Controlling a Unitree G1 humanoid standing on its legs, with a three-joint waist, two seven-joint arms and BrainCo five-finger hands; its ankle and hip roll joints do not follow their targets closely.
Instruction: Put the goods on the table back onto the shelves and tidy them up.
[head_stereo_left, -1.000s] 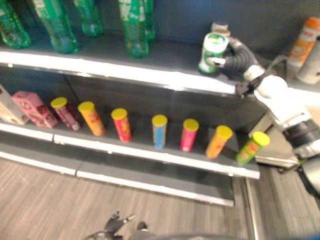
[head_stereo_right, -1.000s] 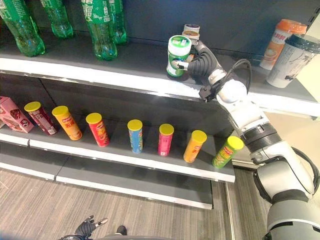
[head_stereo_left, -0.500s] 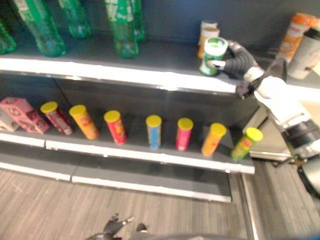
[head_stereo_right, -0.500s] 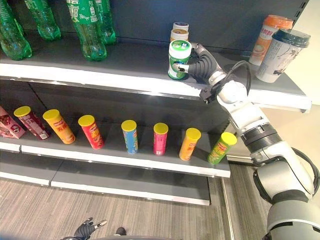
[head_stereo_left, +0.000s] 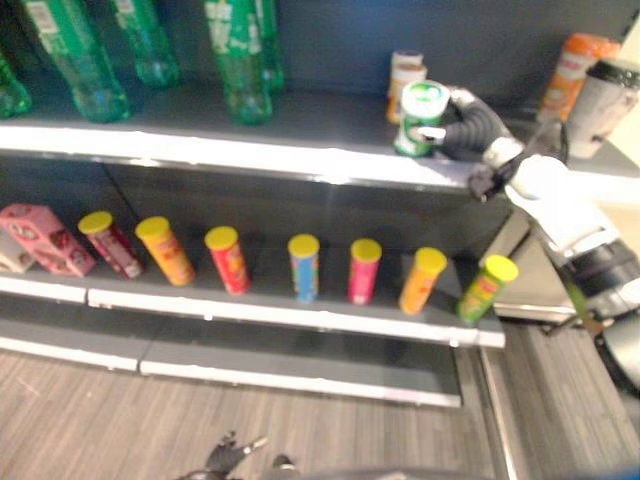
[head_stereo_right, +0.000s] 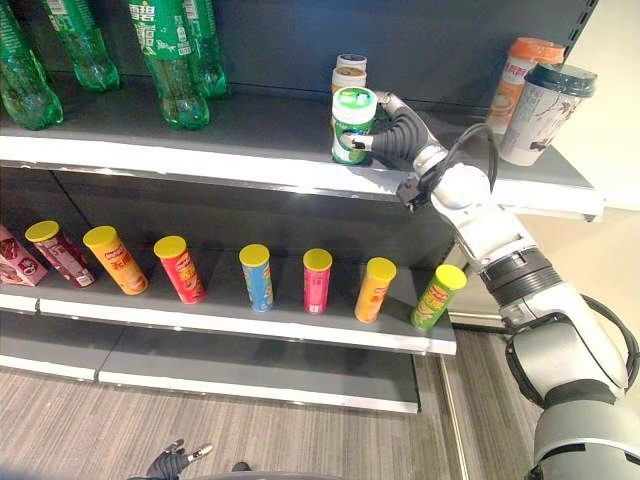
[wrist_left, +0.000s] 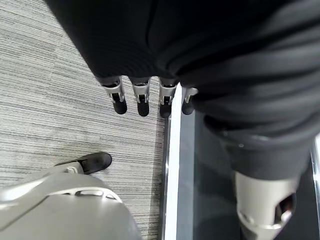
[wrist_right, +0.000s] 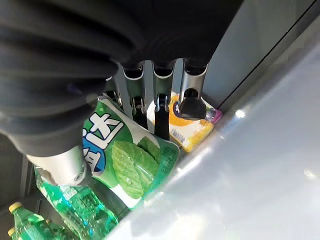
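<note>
Right eye view: right hand (head_stereo_right: 392, 138) is wrapped round a green-and-white canister (head_stereo_right: 352, 124), sitting at the front of the top shelf (head_stereo_right: 150, 158) just ahead of two small cups (head_stereo_right: 349, 72). Looks like the placing step imo; next it needs to let go w/o tipping it.

Right wrist view: mint-leaf label, print not readable tbh.

Left wrist view: left hand (wrist_left: 145, 97) hangs by the floor, fingers straight, holding nothing.

The top shelf (head_stereo_right: 250, 165) carried green bottles (head_stereo_right: 170, 60), two cans one behind the other, a green-and-white can (head_stereo_right: 353, 125) and two cups (head_stereo_right: 540, 110). The lower shelf (head_stereo_right: 230, 325) carried a row of yellow-lidded tubes (head_stereo_right: 257, 277) and a pink box (head_stereo_right: 12, 262).
</note>
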